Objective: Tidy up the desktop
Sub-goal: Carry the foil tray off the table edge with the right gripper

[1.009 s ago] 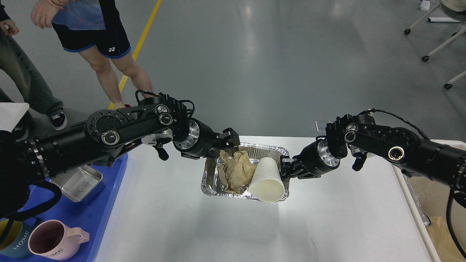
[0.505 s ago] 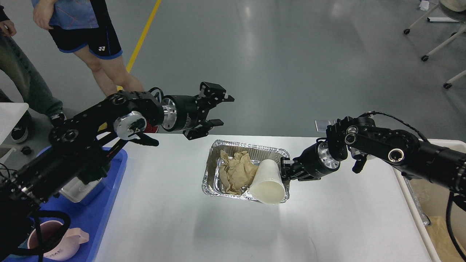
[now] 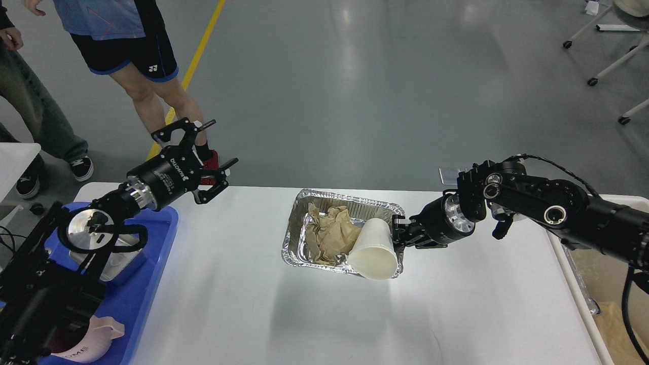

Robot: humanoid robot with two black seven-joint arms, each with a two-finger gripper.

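My right gripper holds a foil tray (image 3: pixel 294 238) above the white desktop's far middle. In the tray lie crumpled brown paper (image 3: pixel 332 235) and a white paper cup (image 3: pixel 374 249), tipped over with its mouth toward me at the tray's right end. My right gripper (image 3: pixel 398 233) sits at the tray's right rim, just behind the cup. Its fingers are dark and partly hidden, but closed on the rim. My left gripper (image 3: pixel 205 148) is open and empty, raised over the table's far left corner, well left of the foil tray.
A blue plastic tray (image 3: pixel 152 263) at the left edge holds a steel container (image 3: pixel 119 263) and a pink mug (image 3: pixel 86 344). A beige bin (image 3: pixel 603 284) stands off the right edge. Two people (image 3: pixel 137 61) stand beyond the far left corner.
My left gripper has left the foil tray's far left corner, opened, and swung up and far left. The right gripper and the tray have barely moved.
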